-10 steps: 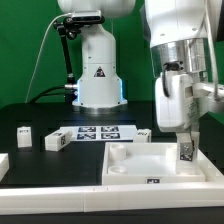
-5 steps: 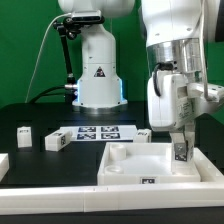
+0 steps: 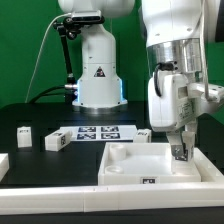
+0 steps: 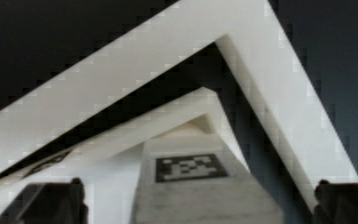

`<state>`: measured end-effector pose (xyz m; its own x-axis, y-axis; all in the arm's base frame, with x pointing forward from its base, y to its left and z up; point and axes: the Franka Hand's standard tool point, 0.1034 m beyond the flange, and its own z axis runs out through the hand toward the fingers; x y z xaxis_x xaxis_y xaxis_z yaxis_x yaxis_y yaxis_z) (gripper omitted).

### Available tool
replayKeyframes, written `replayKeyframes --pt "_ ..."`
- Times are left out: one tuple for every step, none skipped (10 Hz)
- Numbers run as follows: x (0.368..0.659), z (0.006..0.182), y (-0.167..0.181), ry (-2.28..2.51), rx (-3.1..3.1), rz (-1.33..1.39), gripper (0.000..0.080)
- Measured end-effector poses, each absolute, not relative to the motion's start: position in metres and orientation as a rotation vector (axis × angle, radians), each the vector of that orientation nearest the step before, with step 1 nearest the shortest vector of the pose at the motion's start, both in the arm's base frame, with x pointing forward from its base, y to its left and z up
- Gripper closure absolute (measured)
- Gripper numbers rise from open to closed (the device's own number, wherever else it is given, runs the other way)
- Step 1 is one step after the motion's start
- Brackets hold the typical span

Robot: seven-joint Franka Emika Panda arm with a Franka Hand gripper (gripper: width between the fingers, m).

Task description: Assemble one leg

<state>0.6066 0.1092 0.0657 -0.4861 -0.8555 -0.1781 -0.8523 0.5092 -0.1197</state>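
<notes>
The leg, a small white block with a tag, stands upright at the near corner, on the exterior view's right, of the large white square part. My gripper is around it. In the wrist view the leg rises between my two dark fingertips, with a gap showing on each side, so the jaws stand open around it. The raised rim of the square part forms a corner beyond the leg.
Two more legs lie on the black table at the exterior view's left. The marker board lies behind the square part. Another white part shows at the left edge. The robot base stands at the back.
In the first half second my gripper and the leg's tag shifted slightly to the exterior view's left. My gripper has opened since.
</notes>
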Motion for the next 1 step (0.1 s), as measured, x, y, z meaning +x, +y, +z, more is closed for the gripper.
replayKeyframes --pt "0.6066 0.0657 0.1092 2.536 -1.459 -0.022 0.0151"
